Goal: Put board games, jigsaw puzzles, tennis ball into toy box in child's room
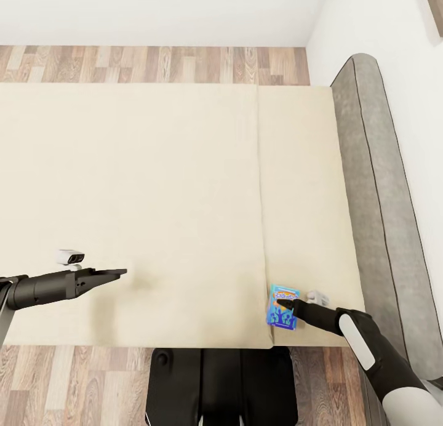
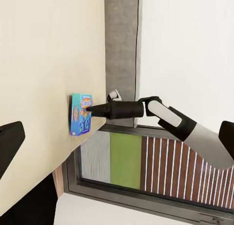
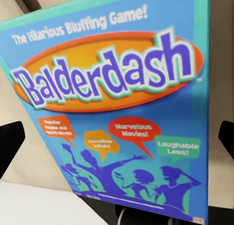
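A light blue board game [image 1: 282,306] with "Balderdash" lettering lies near the front edge of the bed [image 1: 154,186], beside the mattress seam. My right gripper [image 1: 289,305] reaches it from the right, and its dark tip [image 2: 91,109] is over the box [image 2: 80,114]. In the right wrist view the game's cover [image 3: 117,113] is very close, with the open fingers [image 3: 9,144] wide apart at either side. My left gripper [image 1: 122,271] hovers over bare mattress far to the left of the game, fingers [image 2: 9,147] spread open and holding nothing.
A low grey headboard [image 1: 375,186] runs along the bed's right end against a white wall. Wood-plank floor [image 1: 154,63] lies beyond the bed and at its near side. My dark base [image 1: 215,383] stands at the near edge. A grey-framed window [image 2: 146,186] is behind my right arm.
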